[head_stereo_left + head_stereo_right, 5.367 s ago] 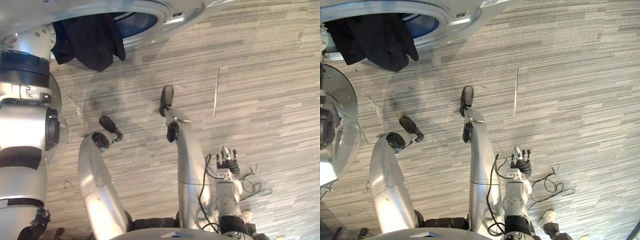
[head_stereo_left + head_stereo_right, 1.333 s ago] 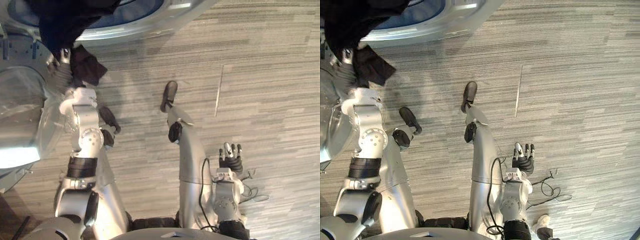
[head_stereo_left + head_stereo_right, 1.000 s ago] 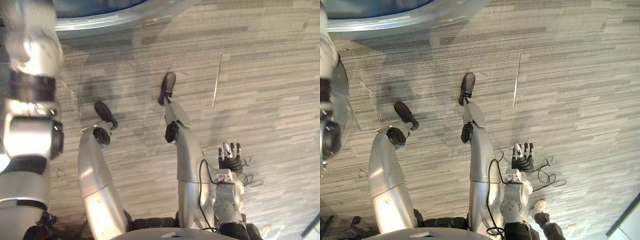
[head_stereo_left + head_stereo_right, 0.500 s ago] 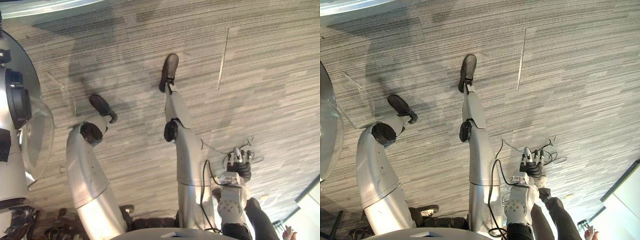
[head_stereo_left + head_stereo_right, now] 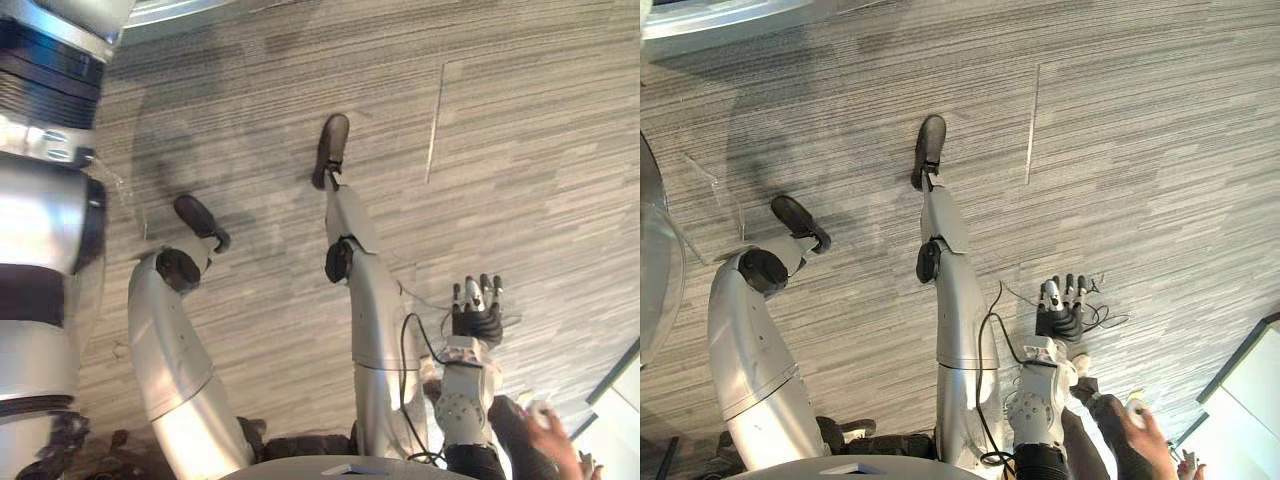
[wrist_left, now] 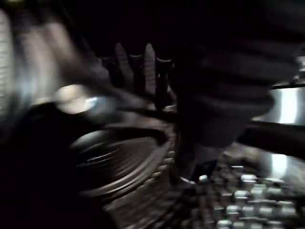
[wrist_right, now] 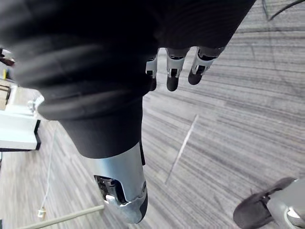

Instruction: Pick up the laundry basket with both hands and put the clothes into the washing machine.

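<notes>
A: Checking hands first. Where's the right hand (image 5: 1061,316)?
B: Low on the robot's right side, above the grey striped carpet (image 5: 1160,150). Fingers (image 7: 172,78) straight, side by side, nothing in them, touching nothing.

A: And the left hand (image 6: 148,62)?
B: Inside the drum (image 6: 238,205) of the washing machine (image 5: 710,22), per its wrist cam. Perforated metal wall is just beside it. V. dark & blurred in there, but the fingers look straight, in a row, not curled round anything I can make out. Left arm (image 5: 45,230) runs up the left side of the head view twd the machine.

A: Where's the machine in the head view?
B: Silver front rim crosses the top-left corner. Clear round door (image 5: 660,270) sits at the left edge, below the rim.

A: Clothes?
B: Can't tell. Drum's too dark to separate cloth from shadow.

A: Anything else nearby?
B: Person's hand (image 5: 1143,432) at bottom right, near the right hand but apart from it, w/ a small white thing (image 5: 1132,404) in it; can't tell what it is. Dark sleeve (image 5: 1108,430) beside the robot's forearm. White cabinet (image 5: 1250,390) in the bottom-right corner.
</notes>
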{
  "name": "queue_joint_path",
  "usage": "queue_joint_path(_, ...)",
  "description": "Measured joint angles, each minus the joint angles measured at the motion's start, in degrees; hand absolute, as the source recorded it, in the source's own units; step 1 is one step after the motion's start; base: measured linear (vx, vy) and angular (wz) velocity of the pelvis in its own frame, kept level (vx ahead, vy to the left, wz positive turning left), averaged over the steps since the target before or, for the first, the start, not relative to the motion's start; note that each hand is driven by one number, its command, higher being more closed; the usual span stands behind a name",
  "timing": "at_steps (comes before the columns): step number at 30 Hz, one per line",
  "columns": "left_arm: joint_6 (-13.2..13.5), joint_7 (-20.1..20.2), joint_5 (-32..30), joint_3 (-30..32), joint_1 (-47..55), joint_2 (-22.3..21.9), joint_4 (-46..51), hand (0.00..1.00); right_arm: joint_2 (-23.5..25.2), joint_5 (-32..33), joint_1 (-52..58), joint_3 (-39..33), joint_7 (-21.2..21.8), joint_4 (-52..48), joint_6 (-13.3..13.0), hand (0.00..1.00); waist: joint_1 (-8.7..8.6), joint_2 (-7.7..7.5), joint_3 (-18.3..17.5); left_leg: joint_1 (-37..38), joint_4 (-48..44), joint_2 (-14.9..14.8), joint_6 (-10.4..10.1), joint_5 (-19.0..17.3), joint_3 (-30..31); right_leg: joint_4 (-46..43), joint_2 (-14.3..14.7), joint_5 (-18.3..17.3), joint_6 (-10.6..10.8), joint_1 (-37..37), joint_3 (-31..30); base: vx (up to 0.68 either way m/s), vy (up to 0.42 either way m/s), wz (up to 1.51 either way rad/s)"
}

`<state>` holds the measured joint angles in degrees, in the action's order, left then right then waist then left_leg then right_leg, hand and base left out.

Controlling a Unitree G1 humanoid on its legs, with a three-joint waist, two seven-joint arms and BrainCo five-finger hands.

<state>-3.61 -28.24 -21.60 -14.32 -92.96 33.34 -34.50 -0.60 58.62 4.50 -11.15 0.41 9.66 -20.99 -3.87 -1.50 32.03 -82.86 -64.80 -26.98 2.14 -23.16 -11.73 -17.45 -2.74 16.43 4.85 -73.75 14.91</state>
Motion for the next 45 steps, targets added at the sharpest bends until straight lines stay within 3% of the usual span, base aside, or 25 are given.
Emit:
queue_joint_path(2,-0.04,3.75,21.59,4.77,4.14,-1.96,-10.33,0.00,0.37,0.02,0.01,-0.01,-0.59,0.32,1.23,0.00,-0.07,0.00,0.00,0.00,0.03,0.02,-0.23,0.12,0.55,-1.37,-0.04,-0.94,-0.38,-0.24,0.17,-0.04,-0.032,0.09)
queue_joint_path(3,0.28,4.88,27.95,4.95,5.08,-2.04,-12.04,0.00,0.38,0.09,0.01,-0.02,-0.72,0.42,1.67,0.00,-0.07,-0.01,0.01,-0.01,0.05,0.04,-0.33,0.18,0.73,-1.90,-0.12,-1.25,-0.35,-0.36,0.19,-0.04,-0.036,0.15)
queue_joint_path(5,4.28,9.22,47.04,5.48,6.63,-2.84,-11.30,0.00,0.47,0.14,0.11,-0.11,-1.74,0.56,3.03,0.00,-0.01,-0.07,0.01,0.38,0.30,0.51,-0.73,0.48,1.24,-3.88,-0.83,-2.05,-1.28,-0.49,0.68,-0.04,-0.037,0.22)
queue_joint_path(6,5.11,9.74,51.10,5.47,6.90,-3.08,-11.27,0.00,0.50,0.10,0.13,-0.11,-2.13,0.54,3.33,0.00,-0.04,-0.09,0.00,0.66,0.44,0.61,-0.74,0.54,1.20,-4.27,-0.99,-2.27,-1.31,-0.39,0.69,-0.04,-0.038,0.21)
queue_joint_path(7,7.91,10.18,60.67,5.51,8.40,-4.03,-10.87,0.00,0.50,0.02,0.13,-0.06,-2.42,0.31,3.77,0.00,-0.07,-0.12,-0.01,1.34,0.85,0.75,-0.83,0.69,1.07,-4.48,-1.11,-2.40,-1.32,-0.09,0.56,-0.05,-0.041,0.15)
queue_joint_path(8,10.30,10.35,65.67,6.22,9.79,-4.22,-9.83,0.00,0.50,0.04,0.13,0.03,-2.48,0.30,3.79,0.00,-0.09,-0.12,-0.01,1.70,1.33,0.95,-0.95,0.92,0.99,-4.50,-1.20,-2.58,-1.19,0.04,0.49,-0.06,-0.056,0.18)
queue_joint_path(9,13.34,10.79,77.97,8.00,13.33,-4.66,-5.44,0.00,0.48,0.05,0.15,0.53,-3.19,0.18,3.79,0.00,-0.23,-0.12,-0.01,1.85,2.11,1.21,-1.15,1.56,1.04,-4.68,-1.35,-2.92,-1.26,0.00,0.62,-0.05,-0.050,0.14)
queue_joint_path(12,17.74,12.38,87.68,12.21,23.67,-6.64,1.38,0.00,0.48,-0.08,0.19,2.50,-4.73,0.01,3.72,0.00,-0.57,-0.12,-0.01,2.70,2.61,1.29,-2.06,2.16,1.99,-6.88,-1.44,-4.52,-2.15,0.18,1.35,-0.04,-0.057,0.17)
queue_joint_path(18,19.28,12.67,87.04,18.81,52.02,-21.01,10.95,0.00,0.14,-0.57,0.32,3.26,-4.87,-2.23,3.22,0.00,-0.04,-0.13,-0.01,12.65,8.05,3.03,-4.34,4.74,1.03,-12.67,-3.30,-10.44,-3.40,4.83,0.87,-0.04,-0.099,0.42)
queue_joint_path(21,19.27,12.21,83.13,17.38,66.74,-25.91,14.38,0.00,0.00,-0.58,0.31,3.32,-5.14,-1.79,3.16,0.00,0.85,-0.10,-0.02,18.08,12.13,4.41,-5.46,6.54,0.70,-14.15,-4.13,-12.74,-4.32,7.76,0.85,-0.04,-0.150,0.41)
queue_joint_path(25,18.25,13.99,76.28,11.77,76.40,-27.84,14.56,0.00,-0.31,-0.61,0.28,4.26,-5.92,-0.24,3.17,0.00,2.09,-0.09,-0.02,25.50,18.11,6.28,-6.60,9.53,0.56,-13.96,-5.24,-14.52,-5.36,13.10,1.43,-0.02,-0.152,0.43)
queue_joint_path(27,17.45,16.26,71.16,8.92,78.08,-27.97,12.67,0.00,-0.47,-1.54,0.25,4.36,-5.80,2.57,3.26,0.00,2.69,-0.06,-0.06,30.82,21.28,7.32,-7.62,10.59,0.44,-12.94,-5.40,-14.87,-5.89,17.75,1.87,-0.01,-0.116,0.31)
queue_joint_path(29,16.47,18.57,59.38,6.76,79.86,-28.92,8.24,0.00,-1.24,-2.81,0.30,4.26,-5.61,7.26,3.52,0.00,2.80,0.16,-0.48,38.85,25.77,8.36,-7.79,12.10,-0.16,-10.82,-5.55,-15.06,-6.19,24.84,2.26,0.01,-0.085,0.26)
queue_joint_path(31,15.22,19.49,51.45,6.97,81.80,-30.34,3.61,0.00,-1.76,-2.94,0.40,4.23,-5.47,11.87,3.88,0.00,2.85,0.21,-2.13,45.20,29.32,9.08,-8.38,12.81,-1.20,-8.94,-5.56,-15.09,-6.22,30.06,2.33,0.04,-0.035,0.15)
queue_joint_path(33,13.58,20.32,45.17,8.77,84.74,-31.59,-0.98,0.00,-1.99,-4.24,0.66,4.22,-5.39,16.64,4.55,0.00,2.87,0.32,-4.72,51.23,33.43,10.04,-8.37,13.85,-1.97,-7.08,-5.60,-15.16,-6.24,34.97,2.38,0.07,-0.037,0.10)
queue_joint_path(36,11.38,20.39,36.88,16.19,90.82,-33.74,-8.34,0.00,-2.10,-7.31,2.34,4.06,-4.28,25.24,7.75,0.00,3.70,1.17,-10.20,62.15,39.63,11.07,-8.76,14.74,-2.31,-5.90,-5.83,-17.36,-5.92,44.67,3.52,0.09,-0.049,0.21)
queue_joint_path(39,10.98,21.14,36.32,22.34,94.97,-35.02,-12.81,0.00,-2.11,-11.90,4.13,2.95,-4.05,31.25,10.12,0.00,4.60,2.75,-15.64,69.87,46.61,12.22,-8.01,15.61,-1.39,-1.87,-6.02,-18.03,-5.78,53.15,6.61,0.12,-0.066,0.47)
queue_joint_path(42,10.98,21.47,37.20,25.59,96.78,-35.73,-15.07,0.00,-2.49,-15.22,4.74,1.23,-4.09,35.49,11.31,0.00,5.25,3.64,-19.67,72.65,50.26,13.16,-6.20,16.66,0.28,-0.91,-7.24,-18.92,-5.07,57.54,10.56,0.07,-0.044,0.77)
queue_joint_path(44,10.97,21.62,37.20,28.13,96.90,-36.07,-16.92,0.00,-2.07,-17.12,4.06,-0.23,-4.07,38.12,12.16,0.00,5.62,2.56,-22.02,74.84,52.76,13.35,-1.91,15.37,-2.70,1.44,-9.30,-17.47,-7.03,59.88,12.75,0.01,-0.011,0.76)
queue_joint_path(45,11.00,22.21,37.31,32.48,95.54,-36.09,-18.13,0.00,-1.55,-18.77,3.05,-2.52,-4.08,39.77,12.79,0.00,6.74,1.93,-22.18,72.35,32.66,9.69,-0.84,16.13,-5.11,1.92,-11.45,-17.15,-7.79,62.63,14.87,-0.04,0.052,0.61)
